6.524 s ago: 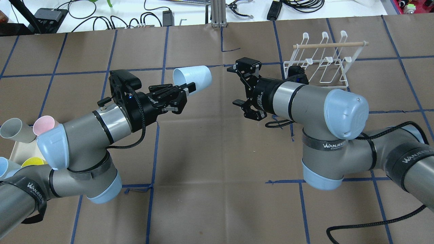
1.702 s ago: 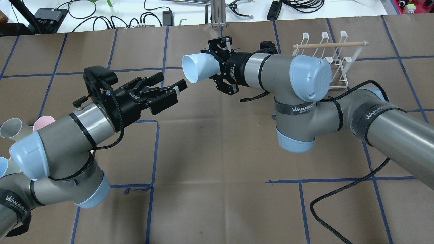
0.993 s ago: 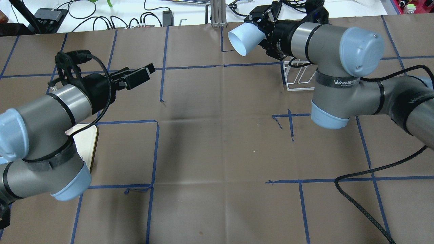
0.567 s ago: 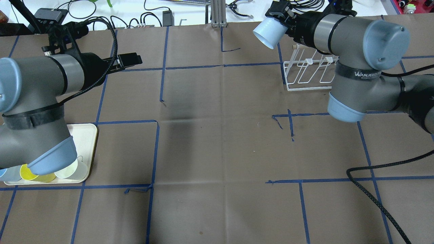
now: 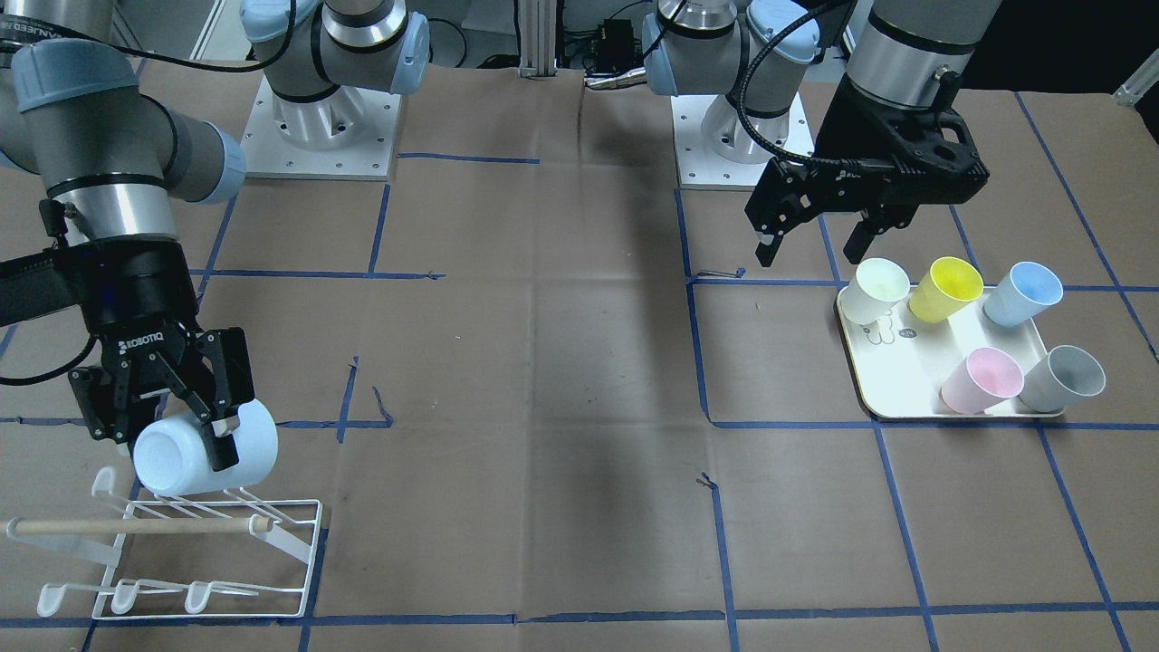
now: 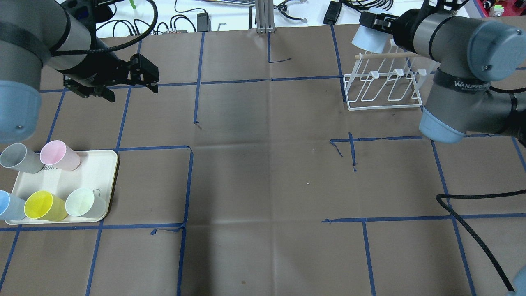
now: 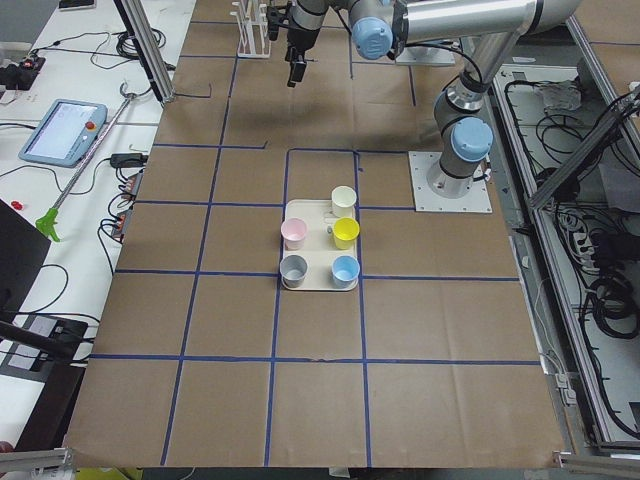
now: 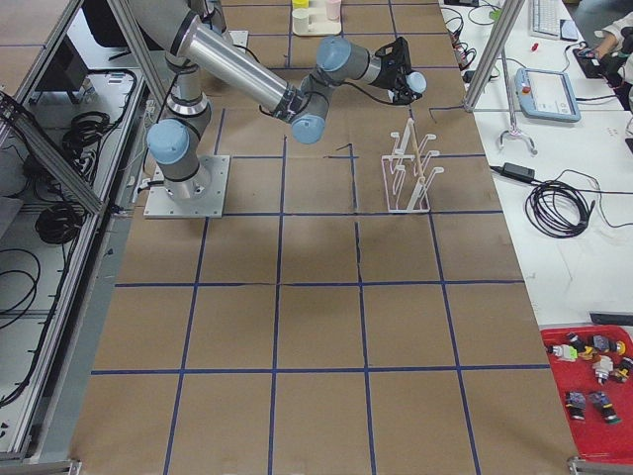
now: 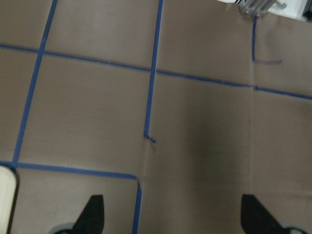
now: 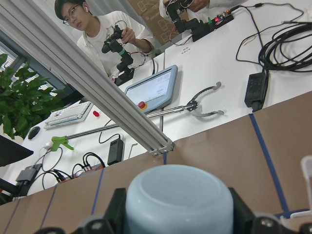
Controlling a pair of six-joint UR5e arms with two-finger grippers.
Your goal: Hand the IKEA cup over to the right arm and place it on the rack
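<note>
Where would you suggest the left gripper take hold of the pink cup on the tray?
Probably its rim wall, from above: the pink cup stands upright, mouth open, so one finger fits inside; pinch the side away from the close grey cup.

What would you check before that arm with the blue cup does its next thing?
1. The right tool grips the light-blue cup: ok.
2. Cup close above the rack: not yet, it is still high.
3. Cup lined up with one prong: cannot tell.
4. Cup's mouth turned downward: not ok, it lies sideways.
5. The left tool is open, empty and far from the rack: ok.
</note>
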